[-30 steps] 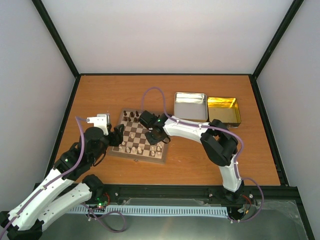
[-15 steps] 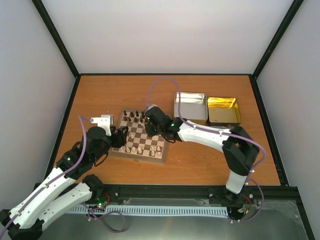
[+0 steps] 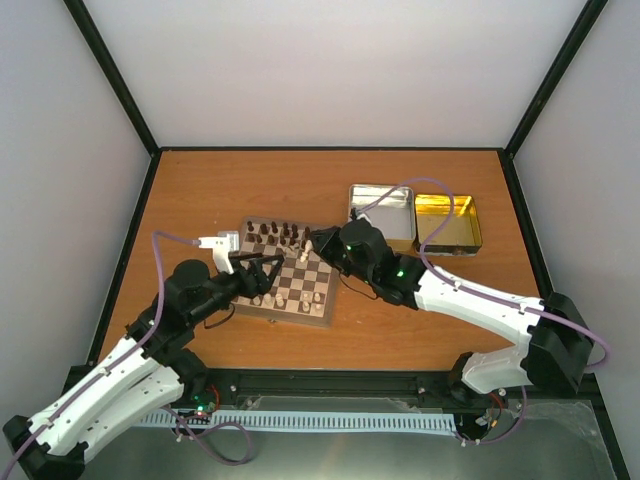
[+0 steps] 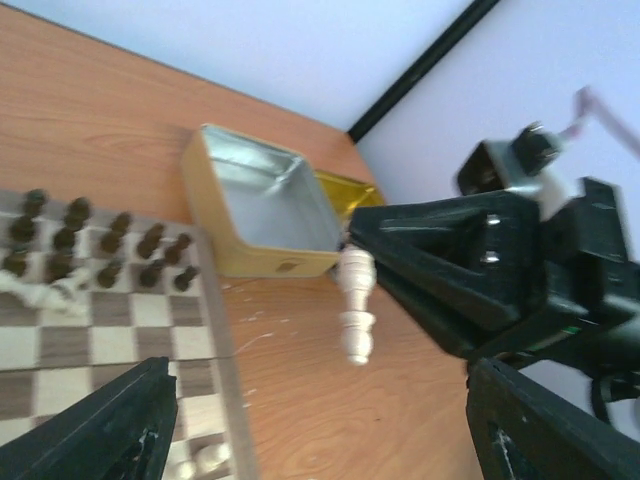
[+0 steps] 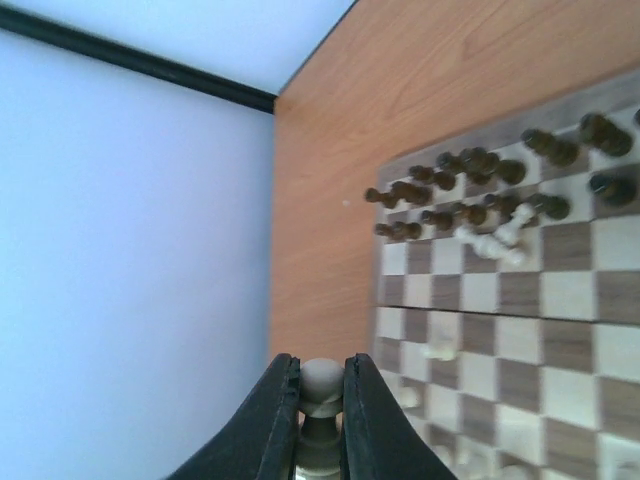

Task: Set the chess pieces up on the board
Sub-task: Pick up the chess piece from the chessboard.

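The board (image 3: 291, 314) lies left of the table's middle. Dark chess pieces (image 3: 274, 232) fill its far rows, and cream ones (image 3: 305, 297) stand on its near rows. My right gripper (image 3: 317, 250) hovers over the board's right side, shut on the round head of a cream piece (image 5: 321, 383), which hangs above the board (image 4: 355, 305). My left gripper (image 3: 271, 276) is open and empty over the board's left half. In the right wrist view, two cream pieces (image 5: 490, 241) lie toppled against the dark rows.
A silver tin (image 3: 381, 212) and a gold tin (image 3: 447, 222) stand side by side at the back right, just behind my right gripper. The silver tin (image 4: 262, 214) sits close to the board's far right corner. Black frame posts rise at the table's corners.
My right gripper has risen nearly straight up over the board's right side, carrying the cream piece. My left gripper has moved right over the board and opened wider.
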